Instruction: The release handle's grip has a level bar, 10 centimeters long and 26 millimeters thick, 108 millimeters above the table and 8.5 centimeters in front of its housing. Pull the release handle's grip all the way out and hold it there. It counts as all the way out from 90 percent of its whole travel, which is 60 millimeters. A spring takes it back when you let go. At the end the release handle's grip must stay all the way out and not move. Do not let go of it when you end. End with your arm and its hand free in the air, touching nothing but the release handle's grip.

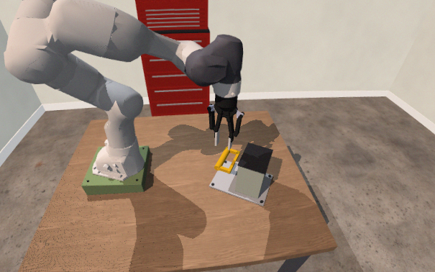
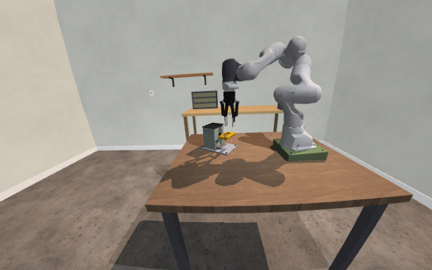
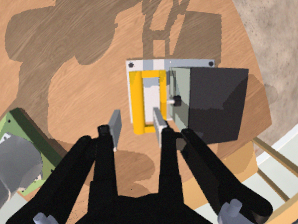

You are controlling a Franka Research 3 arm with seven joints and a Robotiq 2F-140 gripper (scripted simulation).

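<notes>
The release handle's grip (image 1: 224, 159) is a yellow rectangular loop sticking out level from a grey housing (image 1: 251, 169) with a dark top, on a pale baseplate (image 1: 241, 183). It also shows in the exterior view (image 2: 226, 135) and in the wrist view (image 3: 145, 103). My gripper (image 1: 223, 141) hangs above the grip's outer bar, pointing down, fingers partly open and empty. In the wrist view the fingertips straddle the near end of the yellow loop from above, with a gap between them and the grip. In the exterior view the gripper (image 2: 229, 122) is clearly above the grip.
My arm's green base block (image 1: 116, 176) stands at the table's left. A red tool cabinet (image 1: 177, 54) stands behind the table. In the exterior view a side bench (image 2: 230, 111) with a slatted box is behind the table.
</notes>
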